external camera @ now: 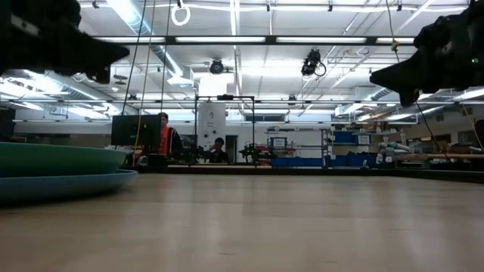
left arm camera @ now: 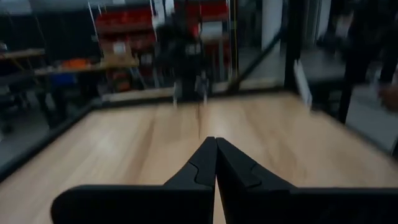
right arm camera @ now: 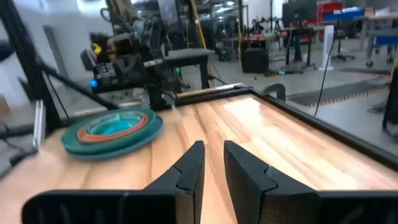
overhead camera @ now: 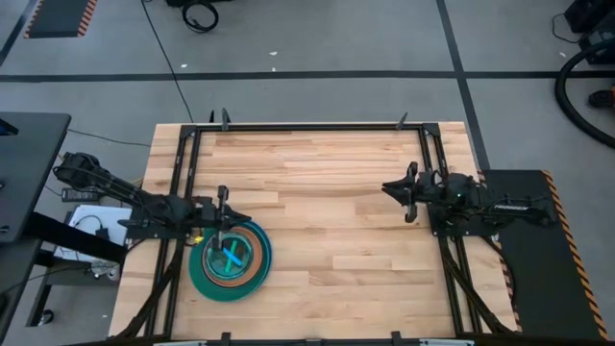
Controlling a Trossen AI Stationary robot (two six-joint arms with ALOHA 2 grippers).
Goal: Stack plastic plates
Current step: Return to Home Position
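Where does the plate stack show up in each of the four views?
High view: the plate stack lies at lower left of the picture, on the table.
Low view: the stack is at the left edge, seen edge-on.
Left wrist view: not in it.
Right wrist view: the stack is left of middle.
Shared landmark: the left arm, beside the stack in the high view and just behind it in the right wrist view.

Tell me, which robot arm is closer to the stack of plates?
Left. The left gripper hangs by the plate stack's edge; the right gripper sits far across the table.
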